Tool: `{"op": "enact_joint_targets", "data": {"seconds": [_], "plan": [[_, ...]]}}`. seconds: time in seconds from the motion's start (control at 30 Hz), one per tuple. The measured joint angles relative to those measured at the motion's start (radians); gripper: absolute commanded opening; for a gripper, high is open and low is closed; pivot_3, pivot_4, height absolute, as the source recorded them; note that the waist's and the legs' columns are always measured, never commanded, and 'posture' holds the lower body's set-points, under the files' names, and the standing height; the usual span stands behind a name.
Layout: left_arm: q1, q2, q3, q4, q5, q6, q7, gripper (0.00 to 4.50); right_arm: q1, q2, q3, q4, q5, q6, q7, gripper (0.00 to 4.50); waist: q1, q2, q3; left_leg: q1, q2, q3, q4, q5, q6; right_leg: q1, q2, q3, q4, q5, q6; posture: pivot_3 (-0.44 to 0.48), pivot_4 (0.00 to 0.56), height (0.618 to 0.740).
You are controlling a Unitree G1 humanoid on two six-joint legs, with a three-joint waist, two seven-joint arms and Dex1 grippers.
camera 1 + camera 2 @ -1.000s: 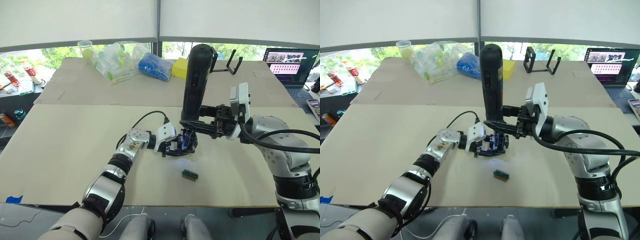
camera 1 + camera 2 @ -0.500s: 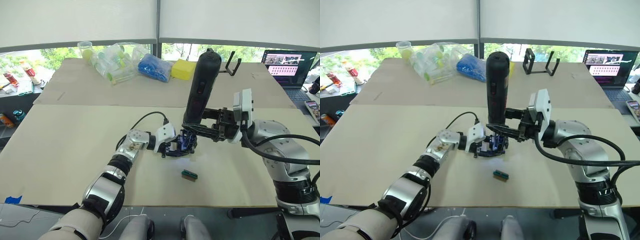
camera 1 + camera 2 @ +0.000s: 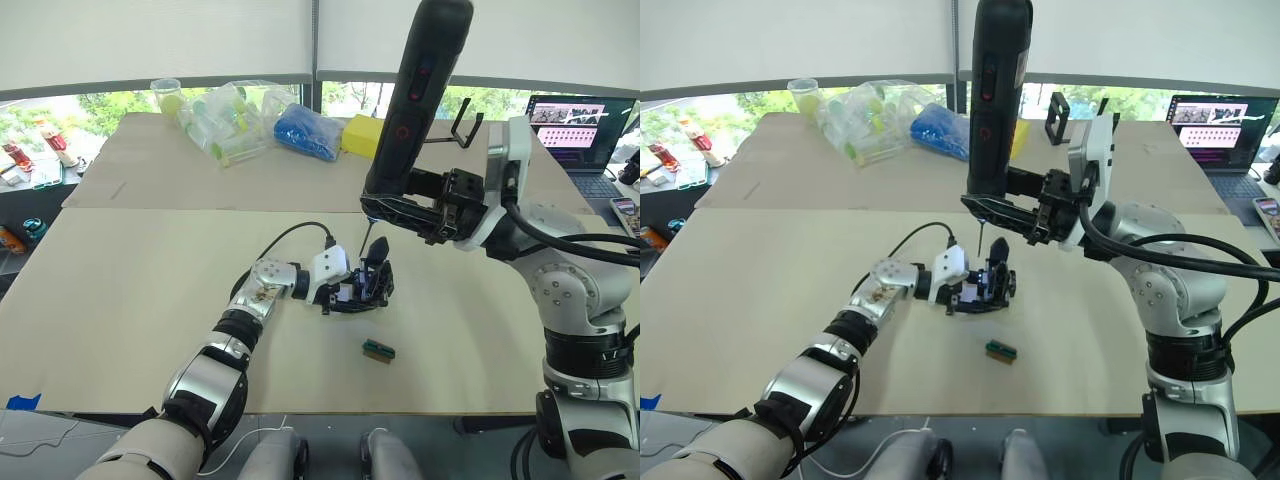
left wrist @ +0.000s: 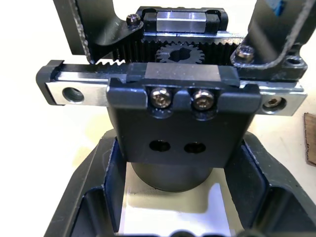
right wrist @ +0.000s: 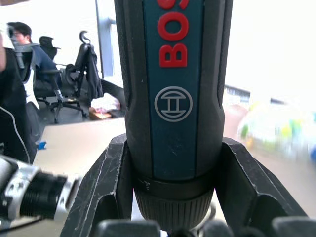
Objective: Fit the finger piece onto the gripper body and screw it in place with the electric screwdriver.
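The gripper body (image 3: 368,284) rests on the table, and my left gripper (image 3: 350,293) is shut on its rounded base (image 4: 170,173). A toothed rail with two screws (image 4: 180,98) crosses its front. Two black fingers stand on the rail; I cannot tell which one is the finger piece. My right gripper (image 3: 408,204) is shut on the electric screwdriver (image 3: 422,85), holding it upright and leaning slightly right. The thin bit (image 3: 366,231) hangs just above the body's pointed finger (image 3: 379,268). In the right wrist view, the black and blue barrel (image 5: 173,74) sits between my fingers (image 5: 106,187).
A small green-and-black block (image 3: 379,349) lies near the front edge. At the back are a clear bag of bottles (image 3: 232,120), a blue bag (image 3: 310,133), a yellow block (image 3: 360,135) and a black wire-frame stand (image 3: 462,128). A laptop (image 3: 575,130) stands at far right.
My right arm has lifted the screwdriver well up off the gripper body, so the bit now hangs free above it. The left gripper and the body have stayed put.
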Motion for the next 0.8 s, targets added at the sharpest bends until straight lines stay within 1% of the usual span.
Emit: {"op": "enact_joint_targets", "data": {"seconds": [0.13,0.2,0.3,0.4,0.5,0.53,0.63,0.67,0.73,0.8], "plan": [[0.000,0.001,0.001,0.000,0.001,0.001,0.002,2.28,0.000,-0.003,-0.002,-0.006,0.027,0.031,0.000,1.91,0.000,0.000,0.000,0.000,0.000,0.000,0.000,0.000,0.000,0.000,0.000,0.000,0.000,0.000,0.000,0.000,0.150,0.740],[0.000,0.001,0.001,0.000,-0.001,0.004,0.002,3.31,0.000,-0.006,-0.003,-0.013,0.043,0.049,0.000,1.91,0.000,0.000,0.000,0.000,0.000,0.000,0.000,0.000,0.000,0.000,0.000,0.000,0.000,0.000,0.000,0.000,0.150,0.740],[0.008,0.026,0.004,-0.007,0.001,0.022,-0.005,4.47,0.000,-0.010,-0.005,-0.046,0.088,0.083,0.001,1.91,-0.001,0.000,0.000,0.000,0.000,0.000,0.000,0.000,0.000,-0.001,0.000,0.000,0.000,0.000,0.000,0.000,0.150,0.740],[0.064,0.104,0.010,-0.147,-0.037,0.081,-0.086,4.50,0.009,-0.038,-0.016,-0.105,0.178,0.135,0.017,1.91,-0.004,0.000,0.000,-0.005,0.000,0.000,-0.001,0.000,-0.001,-0.006,0.000,0.001,0.002,0.000,0.000,0.000,0.150,0.740],[0.115,0.163,0.014,-0.308,-0.083,0.165,-0.157,4.50,0.050,-0.060,-0.023,-0.158,0.221,0.155,0.034,1.91,-0.001,0.000,0.000,-0.007,0.000,-0.001,0.000,0.001,-0.001,-0.007,0.000,0.001,0.002,0.000,0.000,0.000,0.150,0.740],[0.143,0.190,0.013,-0.385,-0.106,0.206,-0.182,4.50,0.074,-0.063,-0.024,-0.179,0.222,0.156,0.037,1.91,0.000,0.000,0.000,-0.007,0.000,0.000,0.000,0.000,-0.001,-0.007,0.000,0.001,0.002,0.000,0.000,0.000,0.150,0.740],[0.228,0.280,-0.004,-0.615,-0.159,0.312,-0.255,4.50,0.188,-0.078,-0.028,-0.242,0.216,0.150,0.047,1.91,0.000,0.000,0.000,-0.007,0.000,-0.001,0.000,0.000,0.000,-0.006,-0.001,0.002,0.001,0.000,-0.001,0.000,0.150,0.740],[0.248,0.300,-0.013,-0.666,-0.165,0.329,-0.269,4.50,0.225,-0.082,-0.029,-0.256,0.209,0.144,0.052,1.91,0.001,0.000,0.000,-0.007,0.000,-0.001,0.001,0.000,0.000,-0.006,-0.001,0.003,0.001,0.000,-0.001,0.000,0.150,0.740],[0.287,0.320,-0.038,-0.749,-0.178,0.346,-0.285,4.50,0.306,-0.089,-0.029,-0.280,0.174,0.117,0.062,1.91,0.004,0.001,0.000,-0.007,0.000,-0.001,0.002,0.000,0.000,-0.006,-0.001,0.002,0.000,0.000,-0.001,0.000,0.150,0.740],[0.310,0.316,-0.065,-0.790,-0.180,0.356,-0.283,4.50,0.377,-0.089,-0.036,-0.303,0.130,0.073,0.066,1.91,0.007,0.001,0.000,-0.006,0.000,-0.001,0.003,0.000,0.000,-0.005,0.000,0.002,0.000,0.000,-0.001,0.000,0.150,0.740]]}}
